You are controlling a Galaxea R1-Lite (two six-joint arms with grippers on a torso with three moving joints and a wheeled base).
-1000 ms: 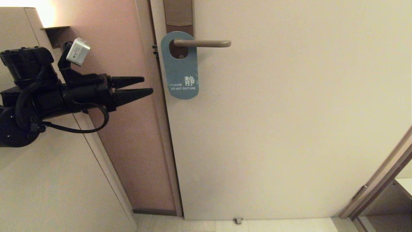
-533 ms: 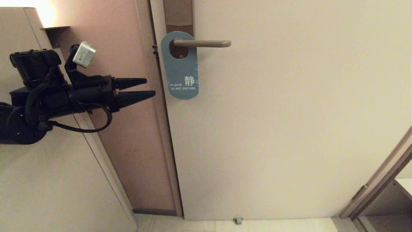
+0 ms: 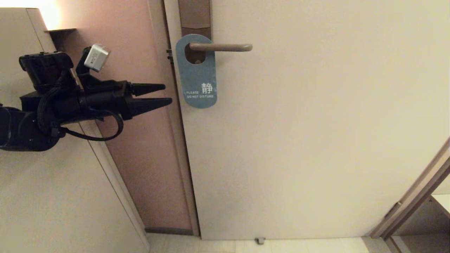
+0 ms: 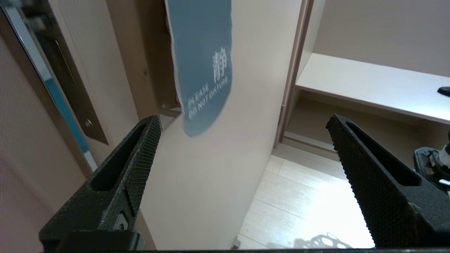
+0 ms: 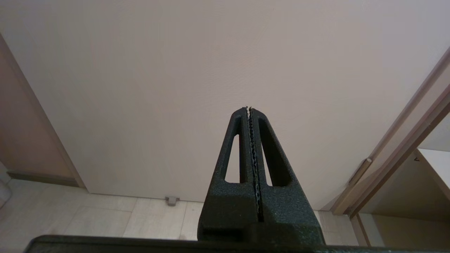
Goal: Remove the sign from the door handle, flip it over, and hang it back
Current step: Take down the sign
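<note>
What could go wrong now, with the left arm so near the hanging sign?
1. The sign lies flat against the door, so the open left gripper may hit the door or push the sign aside.
2. Its hole is hooked over the door handle; pulling sideways could bend it.

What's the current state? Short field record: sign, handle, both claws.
sign: teal "PLEASE DO NOT DISTURB" door hanger, hanging on the lever through its oval hole, flat against the door
door handle: taupe lever, horizontal, on a brown backplate
left claw: open, level with the sign's lower half, beside the door edge, apart from the sign
right claw: shut, empty, pointing at the plain door
task progress: sign not yet taken off
</note>
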